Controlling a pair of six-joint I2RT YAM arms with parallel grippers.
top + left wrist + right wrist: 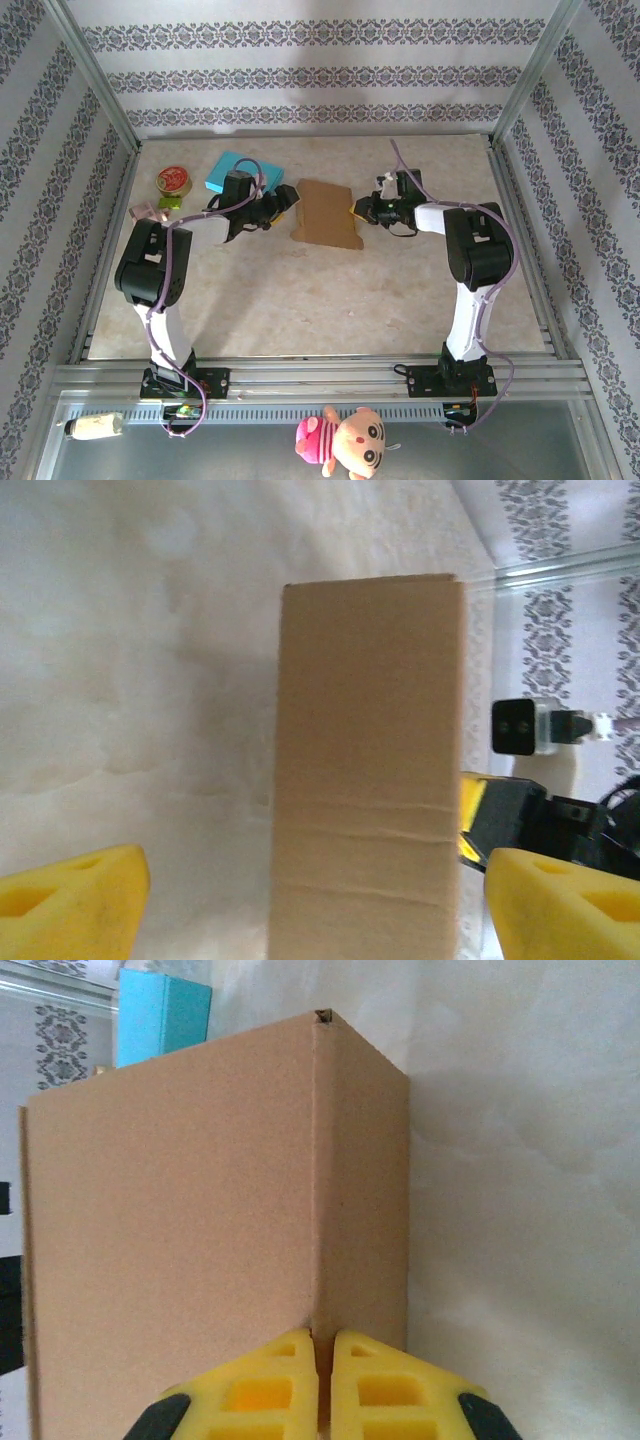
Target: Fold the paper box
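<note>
Two tools: left tool [318,910] released, jaws spread wide; right tool [325,1360] clenched on a folded edge.
Paper box [327,213]: on surface [300,300], between both tools.
Box interior: hidden.
Blue box [228,170]: behind left tool.

In my left wrist view the box [365,770] runs off the bottom edge. My left fingers [75,905] are cropped to yellow tips in the lower corners. In my right wrist view the box's fold disappears between the pressed-together tips of my right gripper [322,1370], hiding the pinched part. The box also covers most of a blue box [165,1015]. From above, the tin [174,180] label is too small to read, and the bottom edge cuts off the doll [345,445].
</note>
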